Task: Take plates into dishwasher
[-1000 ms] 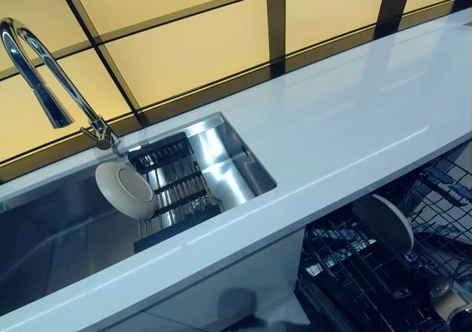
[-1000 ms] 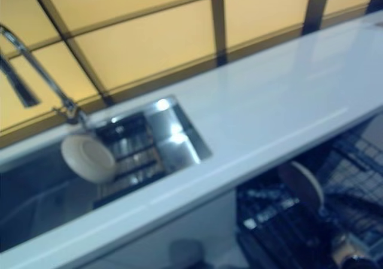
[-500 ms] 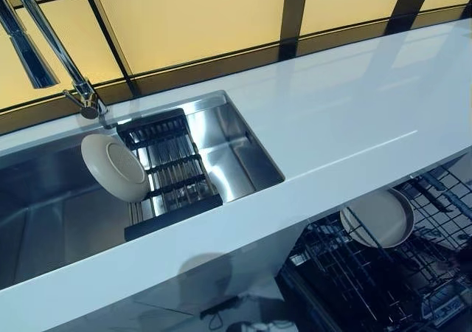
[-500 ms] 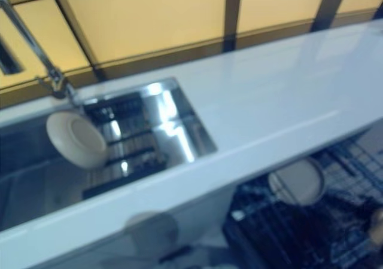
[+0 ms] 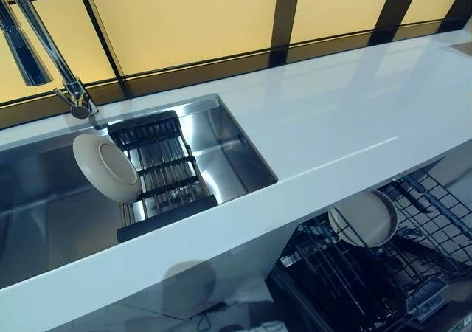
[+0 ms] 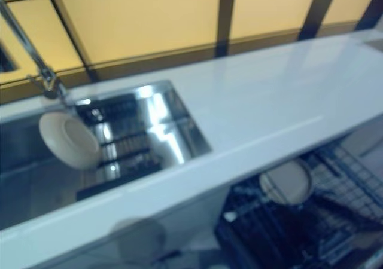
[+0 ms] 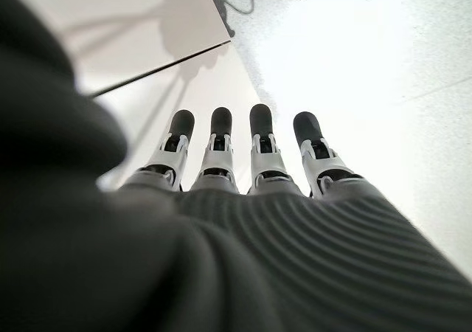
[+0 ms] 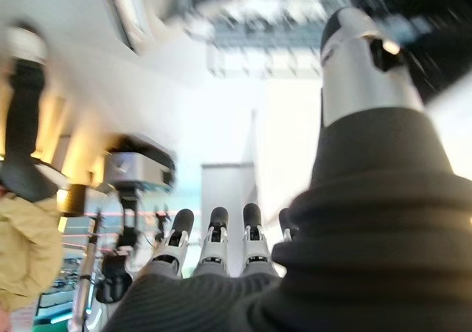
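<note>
Below the counter (image 5: 346, 118), one plate (image 5: 363, 218) is seen leaning in the dishwasher rack (image 5: 383, 280); a second plate (image 5: 105, 167) leans on the drying rack (image 5: 158, 173) in the sink (image 5: 37, 221), beside the tap (image 5: 44, 48). Since a second ago the whole view has been shifted by the camera, but only the dishwasher plate is shown more squarely; it appears to have tipped over in its rack, while the sink plate has stayed as it was. The left hand (image 7: 236, 155) and right hand (image 8: 214, 243) are held straight-fingered and empty, low and well apart from either plate. The sink plate is probably to be fetched next.
</note>
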Robot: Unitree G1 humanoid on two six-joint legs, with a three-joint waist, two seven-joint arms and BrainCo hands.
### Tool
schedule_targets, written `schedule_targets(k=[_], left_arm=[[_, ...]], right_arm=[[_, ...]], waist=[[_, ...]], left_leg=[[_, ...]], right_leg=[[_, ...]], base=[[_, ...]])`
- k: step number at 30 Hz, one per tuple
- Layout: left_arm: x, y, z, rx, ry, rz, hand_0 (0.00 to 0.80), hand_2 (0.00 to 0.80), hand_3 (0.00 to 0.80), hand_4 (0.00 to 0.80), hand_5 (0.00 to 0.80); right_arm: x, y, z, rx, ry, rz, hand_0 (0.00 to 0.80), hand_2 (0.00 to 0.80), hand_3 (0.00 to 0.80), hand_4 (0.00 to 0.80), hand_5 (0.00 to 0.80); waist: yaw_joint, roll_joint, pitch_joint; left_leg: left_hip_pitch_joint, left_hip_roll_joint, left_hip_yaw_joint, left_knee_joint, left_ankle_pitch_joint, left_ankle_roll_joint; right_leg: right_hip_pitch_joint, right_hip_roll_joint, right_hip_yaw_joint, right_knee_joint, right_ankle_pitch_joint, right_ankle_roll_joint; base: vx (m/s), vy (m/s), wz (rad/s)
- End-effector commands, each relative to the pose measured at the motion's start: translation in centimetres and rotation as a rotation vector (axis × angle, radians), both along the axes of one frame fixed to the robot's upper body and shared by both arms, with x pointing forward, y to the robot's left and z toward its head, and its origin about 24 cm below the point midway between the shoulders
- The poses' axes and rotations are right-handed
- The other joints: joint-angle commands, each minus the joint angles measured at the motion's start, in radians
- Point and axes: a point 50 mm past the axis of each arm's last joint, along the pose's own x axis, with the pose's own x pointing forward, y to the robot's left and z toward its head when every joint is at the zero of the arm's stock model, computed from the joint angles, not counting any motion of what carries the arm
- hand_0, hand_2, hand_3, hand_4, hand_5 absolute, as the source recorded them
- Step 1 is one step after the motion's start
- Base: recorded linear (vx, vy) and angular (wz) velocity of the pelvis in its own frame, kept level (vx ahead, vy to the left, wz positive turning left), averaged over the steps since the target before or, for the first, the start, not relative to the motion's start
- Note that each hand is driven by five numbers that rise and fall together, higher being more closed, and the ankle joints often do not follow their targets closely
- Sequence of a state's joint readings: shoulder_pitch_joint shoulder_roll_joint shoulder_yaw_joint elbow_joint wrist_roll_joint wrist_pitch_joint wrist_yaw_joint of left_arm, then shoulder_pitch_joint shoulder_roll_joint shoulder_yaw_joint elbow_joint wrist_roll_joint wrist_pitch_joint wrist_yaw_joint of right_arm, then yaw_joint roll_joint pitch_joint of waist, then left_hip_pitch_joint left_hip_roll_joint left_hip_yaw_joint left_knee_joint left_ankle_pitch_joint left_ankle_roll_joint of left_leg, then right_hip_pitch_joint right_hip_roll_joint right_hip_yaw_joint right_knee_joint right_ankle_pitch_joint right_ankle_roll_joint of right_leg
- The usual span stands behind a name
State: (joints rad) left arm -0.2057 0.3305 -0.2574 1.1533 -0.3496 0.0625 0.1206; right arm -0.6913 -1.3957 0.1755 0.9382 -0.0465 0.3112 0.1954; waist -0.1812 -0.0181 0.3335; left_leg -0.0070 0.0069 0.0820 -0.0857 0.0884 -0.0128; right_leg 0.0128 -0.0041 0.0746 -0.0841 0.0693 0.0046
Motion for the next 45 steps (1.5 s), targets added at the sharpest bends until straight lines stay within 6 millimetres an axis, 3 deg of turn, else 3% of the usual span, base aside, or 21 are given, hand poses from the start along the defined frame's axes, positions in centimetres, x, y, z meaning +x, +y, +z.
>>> schedule_targets(k=[1, 5, 9, 12, 13, 14, 18, 20, 25, 27, 28, 30, 36, 45], left_arm=[[-1.6, 1.0, -0.5, 0.041, 0.059, 0.023, 0.000, 0.000, 0.000, 0.000, 0.000], [-2.0, 0.9, -0.7, 0.049, 0.073, 0.021, 0.000, 0.000, 0.000, 0.000, 0.000], [-1.8, 1.1, -0.6, 0.050, 0.073, 0.024, 0.000, 0.000, 0.000, 0.000, 0.000], [-1.8, 1.1, -0.6, 0.050, 0.071, 0.025, 0.000, 0.000, 0.000, 0.000, 0.000], [-1.7, 1.0, -0.6, 0.050, 0.070, 0.030, 0.000, 0.000, 0.000, 0.000, 0.000], [-1.7, 1.0, -0.6, 0.049, 0.070, 0.030, 0.000, 0.000, 0.000, 0.000, 0.000], [-1.8, 0.9, -0.6, 0.050, 0.072, 0.035, 0.000, 0.000, 0.000, 0.000, 0.000], [-1.8, 0.9, -0.6, 0.050, 0.071, 0.036, 0.000, 0.000, 0.000, 0.000, 0.000], [-1.9, 1.0, -0.6, 0.053, 0.068, 0.040, 0.000, 0.000, 0.000, 0.000, 0.000], [-1.9, 1.0, -0.6, 0.053, 0.068, 0.041, 0.000, 0.000, 0.000, 0.000, 0.000], [-2.0, 1.0, -0.6, 0.049, 0.065, 0.041, 0.000, 0.000, 0.000, 0.000, 0.000], [-2.0, 1.0, -0.6, 0.048, 0.064, 0.040, 0.000, 0.000, 0.000, 0.000, 0.000], [-2.2, 0.7, -0.7, 0.037, 0.059, 0.049, 0.000, 0.000, 0.000, 0.000, 0.000], [-2.2, 0.4, -0.9, 0.032, 0.061, 0.043, 0.000, 0.000, 0.000, 0.000, 0.000]], right_arm=[[-0.2, 0.3, 4.0, -0.160, -0.041, -0.002, 0.000, 0.000, 0.000, 0.000, 0.000], [1.0, 1.5, 6.8, -0.260, -0.096, 0.016, 0.000, 0.000, 0.000, 0.000, 0.000], [3.8, 5.1, 10.4, -0.426, -0.182, 0.154, 0.000, 0.000, 0.000, 0.000, 0.000], [4.8, 6.8, 11.3, -0.475, -0.204, 0.221, 0.000, 0.000, 0.000, 0.000, 0.000], [6.1, 9.0, 12.2, -0.555, -0.223, 0.293, 0.000, 0.000, 0.000, 0.000, 0.000], [6.3, 9.5, 12.4, -0.573, -0.224, 0.311, 0.000, 0.000, 0.000, 0.000, 0.000], [8.4, 15.1, 13.9, -0.804, -0.277, 0.524, 0.000, 0.000, 0.000, 0.000, 0.000], [8.6, 16.0, 14.0, -0.840, -0.279, 0.558, 0.000, 0.000, 0.000, 0.000, 0.000], [9.6, 20.9, 13.6, -1.045, -0.284, 0.766, 0.000, 0.000, 0.000, 0.000, 0.000], [9.7, 21.2, 13.5, -1.055, -0.287, 0.780, 0.000, 0.000, 0.000, 0.000, 0.000], [10.0, 24.0, 13.1, -1.143, -0.279, 0.891, 0.000, 0.000, 0.000, 0.000, 0.000], [10.0, 24.5, 13.1, -1.163, -0.271, 0.914, 0.000, 0.000, 0.000, 0.000, 0.000], [10.6, 29.5, 12.3, -1.241, -0.270, 1.099, 0.000, 0.000, 0.000, 0.000, 0.000], [10.7, 33.5, 11.3, -1.263, -0.245, 1.243, 0.000, 0.000, 0.000, 0.000, 0.000]], waist=[[0.028, -0.081, -0.117], [0.046, -0.090, -0.133], [0.069, -0.096, -0.140], [0.075, -0.099, -0.143], [0.083, -0.100, -0.144], [0.085, -0.100, -0.144], [0.113, -0.106, -0.151], [0.118, -0.107, -0.151], [0.149, -0.115, -0.145], [0.151, -0.116, -0.144], [0.168, -0.122, -0.141], [0.172, -0.123, -0.141], [0.212, -0.143, -0.137], [0.245, -0.159, -0.140]], left_leg=[[0.054, 0.042, 0.004, -0.002, -0.063, -0.056], [0.052, 0.039, -0.012, -0.002, -0.060, -0.056], [0.049, 0.031, -0.036, -0.002, -0.059, -0.053], [0.047, 0.028, -0.042, -0.002, -0.058, -0.053], [0.045, 0.026, -0.049, -0.002, -0.058, -0.052], [0.045, 0.026, -0.050, -0.002, -0.058, -0.052], [0.033, 0.022, -0.068, -0.002, -0.055, -0.048], [0.031, 0.022, -0.071, -0.002, -0.054, -0.047], [0.024, 0.017, -0.091, -0.002, -0.053, -0.042], [0.024, 0.017, -0.092, -0.002, -0.053, -0.042], [0.021, 0.015, -0.101, -0.002, -0.050, -0.041], [0.019, 0.015, -0.104, -0.002, -0.049, -0.041], [0.004, 0.010, -0.124, -0.002, -0.041, -0.043], [-0.012, 0.008, -0.146, -0.002, -0.033, -0.044]], right_leg=[[-0.049, -0.054, 0.077, 0.016, 0.051, 0.112], [-0.041, -0.056, 0.067, 0.014, 0.047, 0.111], [-0.032, -0.058, 0.049, 0.015, 0.041, 0.109], [-0.031, -0.060, 0.041, 0.014, 0.041, 0.109], [-0.028, -0.061, 0.032, 0.014, 0.039, 0.109], [-0.027, -0.062, 0.030, 0.014, 0.038, 0.109], [-0.023, -0.066, 0.000, 0.012, 0.034, 0.111], [-0.023, -0.067, -0.005, 0.011, 0.033, 0.112], [-0.014, -0.074, -0.040, 0.007, 0.031, 0.117], [-0.013, -0.074, -0.042, 0.007, 0.031, 0.118], [-0.008, -0.078, -0.060, 0.005, 0.031, 0.120], [-0.007, -0.079, -0.065, 0.004, 0.031, 0.121], [-0.003, -0.083, -0.101, -0.002, 0.035, 0.124], [-0.005, -0.086, -0.135, -0.003, 0.034, 0.123]], base=[[0.000, 0.000, 0.00], [0.000, 0.000, 0.00], [-0.001, -0.001, 0.04], [-0.001, -0.005, 0.08], [0.003, -0.009, 0.13], [0.006, -0.013, 0.16], [-0.012, -0.033, 0.10], [-0.028, -0.032, 0.20], [-0.004, -0.039, 0.20], [0.020, -0.025, 0.13], [0.005, -0.036, 0.20], [0.007, -0.024, 0.18], [0.008, -0.018, 0.12], [0.018, -0.018, 0.11]])
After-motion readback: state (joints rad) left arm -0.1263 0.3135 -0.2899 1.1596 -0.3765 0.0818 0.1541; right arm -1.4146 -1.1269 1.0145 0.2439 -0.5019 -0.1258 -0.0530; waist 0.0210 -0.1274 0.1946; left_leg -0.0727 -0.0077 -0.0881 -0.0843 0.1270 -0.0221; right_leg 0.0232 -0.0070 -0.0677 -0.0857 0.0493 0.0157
